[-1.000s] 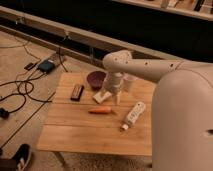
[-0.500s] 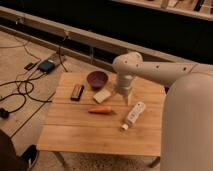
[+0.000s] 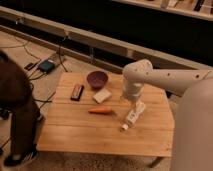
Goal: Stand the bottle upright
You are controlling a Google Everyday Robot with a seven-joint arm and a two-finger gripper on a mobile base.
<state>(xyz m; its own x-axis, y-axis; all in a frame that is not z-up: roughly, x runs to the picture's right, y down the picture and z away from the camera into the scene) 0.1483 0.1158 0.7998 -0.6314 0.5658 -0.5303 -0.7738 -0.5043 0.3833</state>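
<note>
On the table (image 3: 75, 142): bowl (image 3: 97, 78) at the back, block (image 3: 102, 96) just in front of it, carrot (image 3: 101, 111) in front of that, and a remote (image 3: 77, 92) left of the block. The bottle (image 3: 134, 116) lies on its side to the right, with the tool (image 3: 133, 102) right over its far end.

One view only. Camera sits high and looks down at a slant onto the desk (image 3: 75, 135). Whole top is in frame at middle range, far edge toward the top. A white arm (image 3: 165, 77) enters from the right, its bulk filling the lower right corner close to the lens. Its claw (image 3: 133, 101) hangs over the desk's right half, just above the bottle (image 3: 133, 116). Cabled floor (image 3: 30, 55) lies upper left.
</note>
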